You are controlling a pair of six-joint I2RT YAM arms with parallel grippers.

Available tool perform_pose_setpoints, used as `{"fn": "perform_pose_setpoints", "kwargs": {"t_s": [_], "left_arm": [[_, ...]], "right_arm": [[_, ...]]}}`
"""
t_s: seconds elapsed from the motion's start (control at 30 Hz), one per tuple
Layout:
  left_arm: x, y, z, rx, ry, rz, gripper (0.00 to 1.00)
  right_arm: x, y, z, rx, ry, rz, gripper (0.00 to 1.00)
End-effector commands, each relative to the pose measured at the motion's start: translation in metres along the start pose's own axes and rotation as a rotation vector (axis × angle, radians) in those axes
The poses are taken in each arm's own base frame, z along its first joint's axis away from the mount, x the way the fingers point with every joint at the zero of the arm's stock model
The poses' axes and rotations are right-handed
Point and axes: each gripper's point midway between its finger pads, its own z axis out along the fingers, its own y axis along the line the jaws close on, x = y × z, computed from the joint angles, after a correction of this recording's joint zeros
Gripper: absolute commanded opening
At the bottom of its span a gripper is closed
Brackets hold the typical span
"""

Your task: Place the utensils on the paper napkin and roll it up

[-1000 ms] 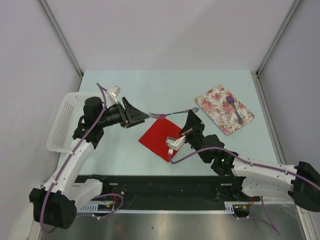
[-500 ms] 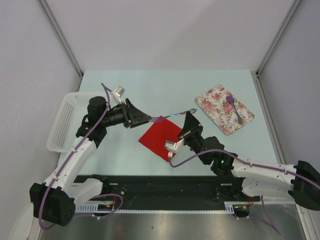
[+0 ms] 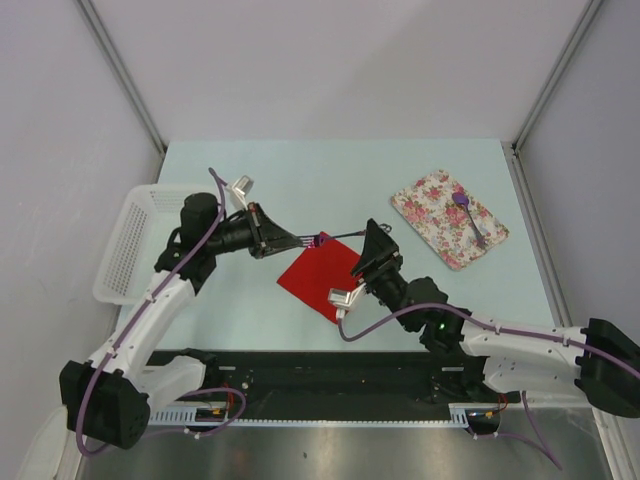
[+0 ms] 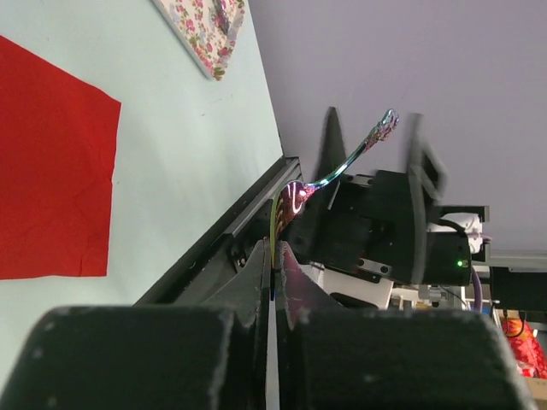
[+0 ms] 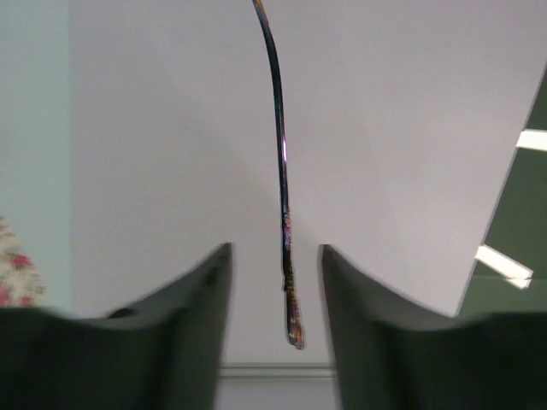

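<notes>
The fork (image 3: 330,237) hangs roughly level over the paper napkin's (image 3: 320,278) far corner. Its tines are clenched in the left gripper (image 3: 297,241), whose arm reaches in from the napkin's left. The right gripper (image 3: 372,232) stands with jaws parted around the handle, seemingly not touching it. The spoon (image 3: 467,214) lies on a floral cloth (image 3: 440,225) right of the napkin.

I see a slim iridescent pink-purple fork (image 3: 338,236) held aloft by its tines, roughly level, over the far corner of the flat red paper napkin (image 3: 318,280). The spoon (image 3: 468,216) (its bowl looks purple) lies well apart on a floral cloth (image 3: 430,205).
</notes>
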Motion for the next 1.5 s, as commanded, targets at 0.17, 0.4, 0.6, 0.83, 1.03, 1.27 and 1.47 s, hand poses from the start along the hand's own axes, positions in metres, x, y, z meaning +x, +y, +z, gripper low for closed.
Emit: {"fn": "perform_pose_setpoints", "kwargs": {"t_s": [0.17,0.4,0.6,0.83,1.03,1.27,1.47], "left_arm": [[-0.032,0.003,-0.012,-0.193,-0.038,0.382,0.0],[-0.025,0.025,-0.009,-0.308,0.065,0.571,0.0],[-0.003,0.021,0.001,-0.257,0.21,0.615,0.0],[0.01,0.03,0.009,-0.25,0.307,0.598,0.0],[0.016,0.03,0.015,-0.225,0.332,0.558,0.0],[0.02,0.025,0.02,-0.173,0.348,0.525,0.0],[0.02,0.023,0.019,-0.177,0.345,0.529,0.0]], "right_arm": [[-0.014,-0.015,-0.035,-0.287,-0.13,0.286,1.0],[-0.036,-0.015,-0.044,-0.769,-0.059,0.947,1.0],[-0.074,-0.004,-0.024,-0.936,-0.068,1.191,0.86],[-0.102,0.022,-0.027,-1.045,-0.104,1.259,0.61],[-0.105,0.036,-0.01,-1.066,-0.071,1.307,0.62],[-0.109,0.049,0.003,-1.071,-0.045,1.317,0.6],[-0.107,0.064,0.013,-1.068,-0.001,1.28,0.49]]}}
